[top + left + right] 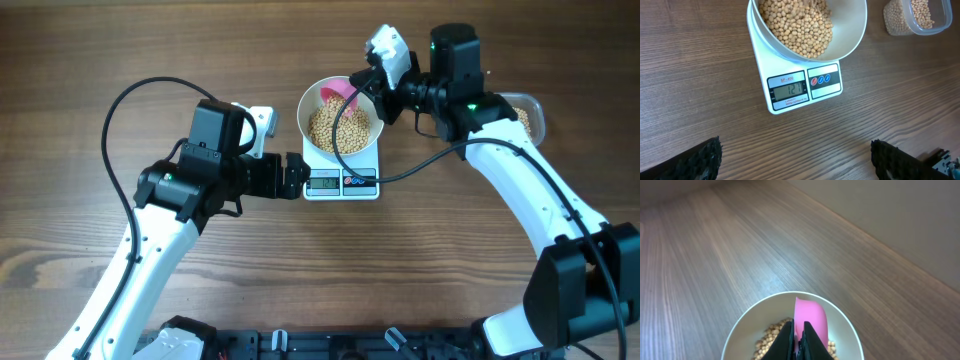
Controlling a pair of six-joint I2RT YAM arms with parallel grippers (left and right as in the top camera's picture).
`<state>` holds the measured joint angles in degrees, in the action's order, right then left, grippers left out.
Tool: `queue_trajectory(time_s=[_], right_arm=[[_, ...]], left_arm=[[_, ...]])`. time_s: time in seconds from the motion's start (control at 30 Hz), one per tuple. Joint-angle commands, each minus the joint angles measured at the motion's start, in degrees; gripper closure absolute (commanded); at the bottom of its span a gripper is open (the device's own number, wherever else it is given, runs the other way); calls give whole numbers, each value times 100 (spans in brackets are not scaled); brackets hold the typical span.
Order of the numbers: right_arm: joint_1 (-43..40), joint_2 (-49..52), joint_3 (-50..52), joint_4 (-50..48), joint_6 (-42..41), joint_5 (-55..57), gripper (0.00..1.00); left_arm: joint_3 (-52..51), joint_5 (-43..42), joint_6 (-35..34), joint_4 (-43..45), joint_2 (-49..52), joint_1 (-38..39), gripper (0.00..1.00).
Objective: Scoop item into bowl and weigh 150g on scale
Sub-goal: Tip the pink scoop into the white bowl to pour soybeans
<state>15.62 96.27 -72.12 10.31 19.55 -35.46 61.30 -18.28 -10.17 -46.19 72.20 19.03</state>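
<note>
At centre-left of the overhead view, the left fingers [700,160] hung released and empty, just left of the small white square digital scale [342,183]. On it sat the round white bowl [305,112] of tan beans [342,128]. The right fingers [785,344] clenched a pink plastic scoop [338,93], which pointed leftward over the bowl. The clear plastic tub [528,115] lay to their right, nearest that arm.

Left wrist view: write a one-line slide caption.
Bowl of beans sits on the scale, a clear tub of beans beside it.
</note>
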Motion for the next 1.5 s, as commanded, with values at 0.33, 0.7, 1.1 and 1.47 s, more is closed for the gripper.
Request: queue_trajectory(time_s=[0.33, 0.7, 1.1, 1.47], right_arm=[[236, -693, -31, 114, 299, 649, 96], [562, -739, -31, 522, 907, 820, 96], [671, -922, -31, 516, 946, 1019, 96], [671, -1019, -31, 518, 1032, 1110, 96]], left_arm=[[-39, -70, 90, 15, 13, 24, 0], [-39, -70, 90, 15, 13, 24, 0], [-39, -70, 90, 15, 13, 24, 0], [-39, -70, 90, 15, 13, 24, 0]])
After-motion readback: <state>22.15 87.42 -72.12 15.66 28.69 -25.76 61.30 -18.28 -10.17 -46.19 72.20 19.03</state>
